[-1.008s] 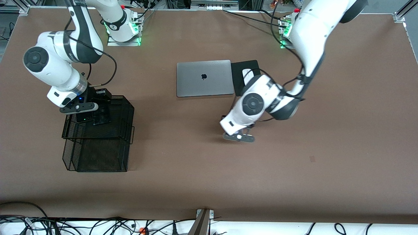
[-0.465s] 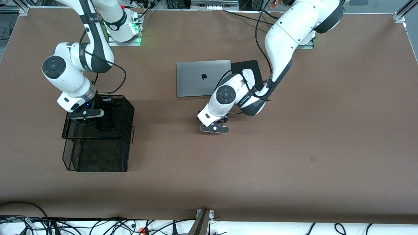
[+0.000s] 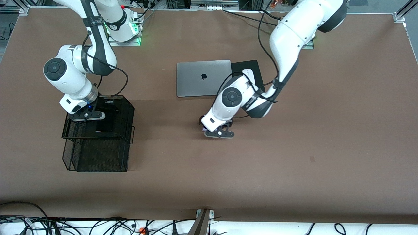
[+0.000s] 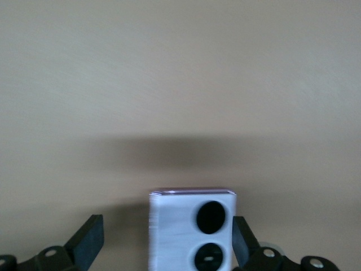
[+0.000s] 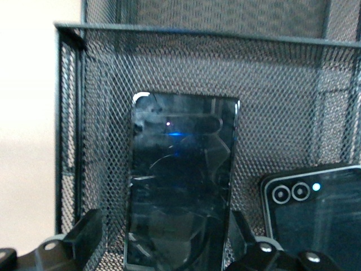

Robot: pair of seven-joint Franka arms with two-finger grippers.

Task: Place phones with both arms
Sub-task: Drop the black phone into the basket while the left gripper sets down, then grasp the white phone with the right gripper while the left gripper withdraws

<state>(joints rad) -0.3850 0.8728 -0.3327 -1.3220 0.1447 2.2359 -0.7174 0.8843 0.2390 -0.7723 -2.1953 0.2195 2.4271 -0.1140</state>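
L gripper (image 4: 163,248) low over mid-counter: fingers (image 4: 87,240) spread apart w/ the pale lilac phone (image 4: 192,228) between them, one finger touching or just beside its edge, the other w/ a clear gap, so not clamped. Lilac phone shows two black circles, lies on the brown counter (image 3: 294,156), nearer the front camera than the silver laptop (image 3: 204,77); in front view it's almost wholly hidden under the L gripper (image 3: 219,133). White mouse (image 3: 248,73) sits on a black pad (image 3: 253,65) beside the laptop, partly covered by the L arm. R gripper (image 5: 161,248) over the black mesh basket (image 5: 282,84) toward the R arm's end of the counter: fingers (image 5: 84,234) apart, the long slim black phone (image 5: 180,186) lying between them on the basket's mesh, not squeezed. Small squarish black phone (image 5: 316,209) lies just beside it in the same basket. In front view, R gripper (image 3: 86,115) hangs over the basket's (image 3: 98,160) end farther from the front camera.
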